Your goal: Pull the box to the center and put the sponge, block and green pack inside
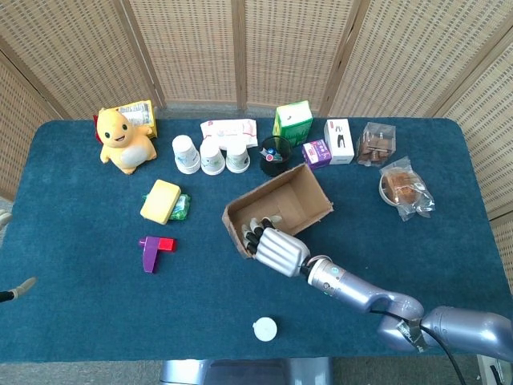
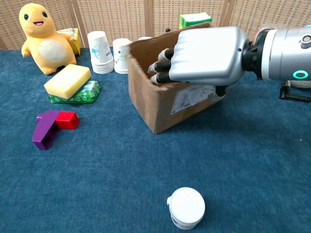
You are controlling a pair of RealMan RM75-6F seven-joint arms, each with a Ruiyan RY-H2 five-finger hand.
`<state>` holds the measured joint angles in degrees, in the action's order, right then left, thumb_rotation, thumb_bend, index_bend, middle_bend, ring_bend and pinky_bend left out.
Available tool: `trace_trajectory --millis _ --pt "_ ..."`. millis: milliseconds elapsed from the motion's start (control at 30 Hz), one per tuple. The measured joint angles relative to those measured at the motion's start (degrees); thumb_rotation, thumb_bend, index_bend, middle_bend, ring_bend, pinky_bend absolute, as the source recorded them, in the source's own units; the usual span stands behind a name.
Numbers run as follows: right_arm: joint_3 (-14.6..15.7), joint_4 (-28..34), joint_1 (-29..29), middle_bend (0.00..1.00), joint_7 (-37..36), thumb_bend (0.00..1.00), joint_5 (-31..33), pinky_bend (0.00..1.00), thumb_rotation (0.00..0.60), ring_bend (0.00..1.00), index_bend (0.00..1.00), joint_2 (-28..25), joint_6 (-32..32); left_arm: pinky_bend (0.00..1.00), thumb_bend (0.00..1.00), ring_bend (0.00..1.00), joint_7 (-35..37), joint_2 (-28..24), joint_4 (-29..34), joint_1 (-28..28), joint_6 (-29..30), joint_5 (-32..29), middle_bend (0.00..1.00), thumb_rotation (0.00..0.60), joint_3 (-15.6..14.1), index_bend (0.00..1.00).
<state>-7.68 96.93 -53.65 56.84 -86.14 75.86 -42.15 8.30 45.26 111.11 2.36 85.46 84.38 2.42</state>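
The brown cardboard box (image 1: 282, 207) (image 2: 160, 104) stands upright, opening up, near the table's middle. My right hand (image 1: 276, 247) (image 2: 204, 56) grips its near wall, fingers curled over the rim into the box. To the left, the yellow sponge (image 1: 160, 200) (image 2: 67, 80) lies partly on the green pack (image 1: 181, 207) (image 2: 83, 93). The purple and red block (image 1: 152, 251) (image 2: 48, 127) lies in front of them. Only a thin grey sliver, perhaps of my left hand (image 1: 18, 288), shows at the left edge of the head view.
A white round jar (image 1: 264, 329) (image 2: 186, 208) sits near the front edge. Along the back stand a yellow toy (image 1: 124, 140), paper cups (image 1: 211, 155), a green carton (image 1: 292, 122), small boxes (image 1: 339, 141) and snack bags (image 1: 405, 188).
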Motion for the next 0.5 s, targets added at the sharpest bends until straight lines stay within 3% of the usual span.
trace_trajectory --millis 300,500 --pt "0.1 3.0 -0.2 0.00 1.8 0.00 2.4 0.31 0.600 0.04 0.00 -1.3 -1.3 0.00 0.10 0.00 0.6 -0.2 -0.1 0.1 -0.2 -0.4 0.00 0.600 0.1 0.00" --pt "-0.1 8.2 0.5 0.00 1.3 0.00 2.0 0.31 0.600 0.02 0.00 -4.1 -4.0 0.00 0.10 0.00 1.0 -0.4 -0.1 0.1 -0.4 -0.6 0.00 0.600 0.1 0.00"
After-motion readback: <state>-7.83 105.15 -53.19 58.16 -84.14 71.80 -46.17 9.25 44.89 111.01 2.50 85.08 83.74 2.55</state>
